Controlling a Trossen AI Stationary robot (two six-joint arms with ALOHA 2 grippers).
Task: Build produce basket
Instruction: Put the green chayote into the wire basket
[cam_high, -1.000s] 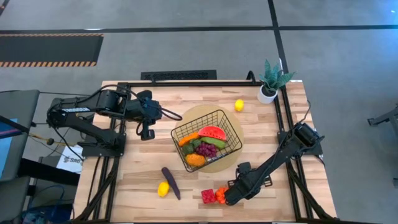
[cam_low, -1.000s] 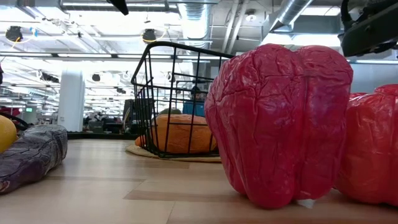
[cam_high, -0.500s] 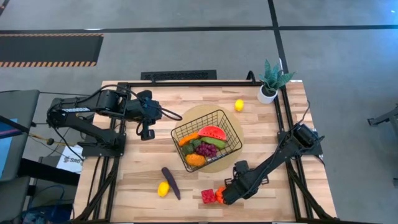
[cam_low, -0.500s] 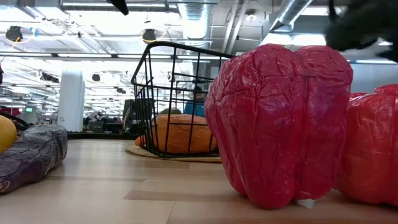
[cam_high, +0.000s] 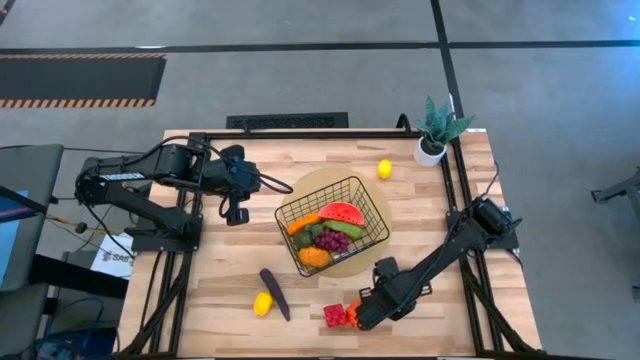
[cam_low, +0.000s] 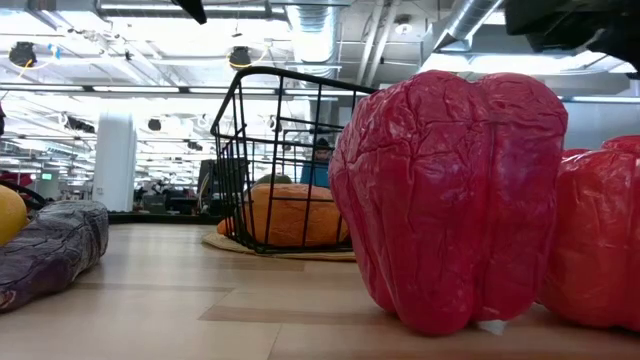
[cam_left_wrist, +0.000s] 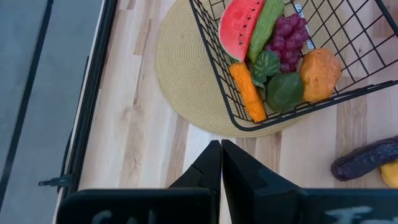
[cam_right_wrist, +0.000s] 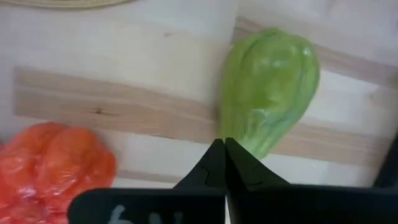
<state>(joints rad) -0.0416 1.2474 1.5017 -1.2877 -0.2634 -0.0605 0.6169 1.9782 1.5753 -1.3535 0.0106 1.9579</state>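
The black wire basket stands on a round tan mat mid-table and holds a watermelon slice, grapes, an orange and greens. My right gripper hangs shut near the front edge, beside an orange pepper and a red pepper. A green pepper lies on the wood just beyond its fingertips. An eggplant and a lemon lie at the front left. My left gripper waits shut, raised to the left of the basket. My right gripper points down with its shut fingertips over the green pepper's near end. I cannot tell whether they touch it.
A second lemon lies near the far edge, with a potted plant in the far right corner. The red and orange peppers lie between the basket and the front edge.
My right gripper has risen a little above the peppers and drifted slightly toward the table's left, staying shut. The red and orange peppers have kept their places.
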